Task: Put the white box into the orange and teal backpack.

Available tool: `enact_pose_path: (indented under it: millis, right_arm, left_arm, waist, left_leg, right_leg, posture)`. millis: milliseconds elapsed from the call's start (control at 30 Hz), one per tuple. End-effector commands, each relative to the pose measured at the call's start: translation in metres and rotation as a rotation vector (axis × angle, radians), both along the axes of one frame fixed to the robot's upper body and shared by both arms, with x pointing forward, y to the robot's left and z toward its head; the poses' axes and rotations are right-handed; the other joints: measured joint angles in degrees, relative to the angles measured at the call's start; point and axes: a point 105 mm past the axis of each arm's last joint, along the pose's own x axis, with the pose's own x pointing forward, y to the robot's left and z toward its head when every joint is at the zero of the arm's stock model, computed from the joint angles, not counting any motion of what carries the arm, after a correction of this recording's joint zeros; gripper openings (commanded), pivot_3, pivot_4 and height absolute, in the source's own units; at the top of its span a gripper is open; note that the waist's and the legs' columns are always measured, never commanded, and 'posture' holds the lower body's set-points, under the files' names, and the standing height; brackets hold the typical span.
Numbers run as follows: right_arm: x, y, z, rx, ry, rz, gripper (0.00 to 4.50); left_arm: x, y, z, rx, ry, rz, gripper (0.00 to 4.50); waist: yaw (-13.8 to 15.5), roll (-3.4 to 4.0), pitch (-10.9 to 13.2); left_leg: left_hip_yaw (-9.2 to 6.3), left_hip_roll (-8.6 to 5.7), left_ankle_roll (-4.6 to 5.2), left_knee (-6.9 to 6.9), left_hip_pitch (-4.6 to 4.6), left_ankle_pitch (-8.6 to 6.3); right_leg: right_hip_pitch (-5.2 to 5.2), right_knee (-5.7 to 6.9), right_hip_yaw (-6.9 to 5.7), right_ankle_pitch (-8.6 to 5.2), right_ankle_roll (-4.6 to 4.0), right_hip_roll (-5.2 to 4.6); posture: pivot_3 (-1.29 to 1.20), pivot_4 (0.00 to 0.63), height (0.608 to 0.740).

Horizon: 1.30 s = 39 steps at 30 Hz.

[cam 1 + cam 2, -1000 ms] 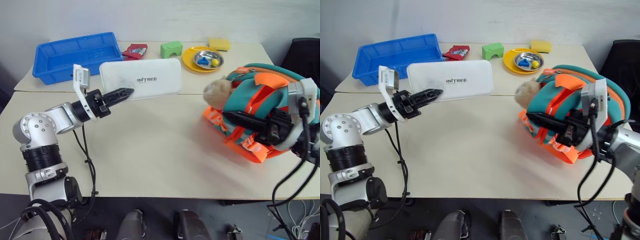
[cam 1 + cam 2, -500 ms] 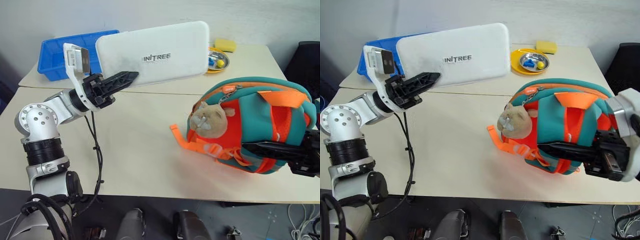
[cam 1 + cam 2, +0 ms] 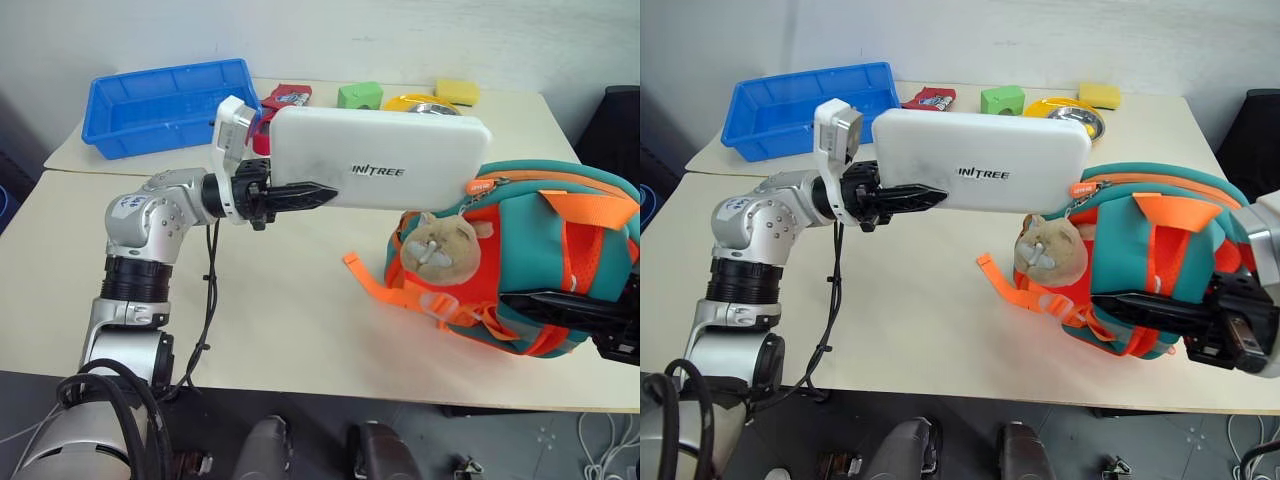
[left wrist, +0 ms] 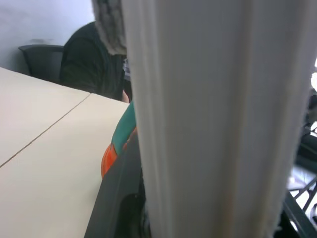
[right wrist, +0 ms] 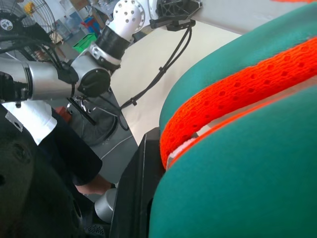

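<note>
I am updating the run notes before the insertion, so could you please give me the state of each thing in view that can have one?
white box: held off the table, long side level, far end at the backpack's top.
orange and teal backpack: lifted upright, gripped at its side.
left gripper: shut on the box's end.
right gripper: shut on the backpack.
blue tray: resting on the table.

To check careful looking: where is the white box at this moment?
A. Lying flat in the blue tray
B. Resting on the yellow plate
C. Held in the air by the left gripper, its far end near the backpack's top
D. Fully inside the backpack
C: the left gripper holds the white box above the table, its far end by the top of the orange and teal backpack.
</note>
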Motion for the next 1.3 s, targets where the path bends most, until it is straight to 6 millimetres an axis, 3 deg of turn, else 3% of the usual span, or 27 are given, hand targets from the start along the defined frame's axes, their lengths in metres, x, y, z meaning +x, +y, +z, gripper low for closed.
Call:
enact_pose_path:
  millis: [33,167,267,433,700,833,1000,1200,1300]
  right_arm:
    - [-0.008,0.001,0.008,0.013,-0.058,0.017,0.05]
    - [-0.010,0.001,0.006,0.010,-0.058,0.014,0.05]
    - [-0.011,0.000,0.006,0.012,-0.063,0.008,0.05]
    - [-0.015,0.000,0.005,0.014,-0.069,0.006,0.05]
    - [-0.016,-0.001,0.005,0.014,-0.079,0.000,0.05]
    - [0.000,-0.007,0.000,-0.016,-0.095,-0.080,0.05]
    - [0.004,-0.009,-0.003,-0.016,-0.090,-0.091,0.05]
    - [0.006,-0.010,-0.002,-0.011,-0.097,-0.113,0.05]
    - [0.007,-0.007,-0.005,-0.028,-0.094,-0.109,0.05]
  left_arm:
    - [0.000,-0.005,0.000,0.086,-0.107,-0.045,1.43]
    - [0.013,-0.003,0.016,0.094,-0.177,-0.028,1.43]
    - [0.016,-0.001,0.035,0.039,-0.155,-0.037,1.43]
    - [0.018,-0.001,0.050,-0.040,-0.120,-0.043,1.43]
    - [0.016,-0.013,0.023,0.060,-0.180,-0.084,1.43]
    - [0.013,-0.020,0.010,0.130,-0.242,-0.125,1.43]
    - [0.012,-0.019,0.015,0.133,-0.264,-0.135,1.43]
    - [0.016,-0.021,0.001,0.211,-0.339,-0.128,1.43]
    - [0.022,-0.025,0.006,0.209,-0.370,-0.101,1.43]
  waist:
    - [0.02,0.00,0.00]
    - [0.26,-0.02,0.01]
    - [0.46,-0.02,0.01]
    - [0.50,-0.02,0.02]
    - [0.53,-0.05,0.03]
    - [0.76,-0.05,0.03]
    - [0.99,-0.05,0.03]
    - [1.00,-0.05,0.03]
    - [1.05,-0.05,0.03]
  left_leg:
    - [0.00,0.00,0.00,0.01,0.00,0.00]
    - [-0.03,0.00,0.29,0.04,-0.01,-0.14]
    - [-0.05,-0.01,0.34,0.05,-0.04,-0.15]
    - [-0.04,-0.01,0.35,0.01,-0.08,-0.16]
    - [-0.04,-0.01,0.32,0.09,-0.10,-0.14]
    - [-0.04,-0.01,0.33,0.11,-0.09,-0.13]
    - [-0.04,-0.02,0.33,0.12,-0.10,-0.13]
    - [-0.05,-0.01,0.34,0.15,-0.09,-0.13]
    - [-0.04,-0.02,0.34,0.16,-0.09,-0.13]
  right_leg:
    - [0.00,0.00,0.00,0.00,0.00,0.00]
    - [0.00,0.02,-0.02,0.00,0.01,-0.01]
    - [-0.01,0.02,-0.04,0.02,0.03,-0.01]
    - [-0.06,0.00,-0.04,0.02,0.04,-0.01]
    - [-0.08,0.05,-0.03,0.03,0.05,-0.01]
    - [-0.07,0.07,-0.02,0.03,0.05,-0.01]
    - [-0.07,0.07,-0.03,0.03,0.06,-0.01]
    - [-0.06,0.09,-0.03,0.03,0.06,-0.01]
    - [-0.04,0.09,-0.04,0.03,0.06,-0.01]
  posture:
    - [0.00,0.150,0.740]
    - [0.00,0.150,0.740]
    - [0.00,0.150,0.740]
    - [0.00,0.150,0.740]
    - [0.00,0.150,0.740]
    - [0.00,0.150,0.740]
    - [0.00,0.150,0.740]
    - [0.00,0.150,0.740]
    - [0.00,0.150,0.740]
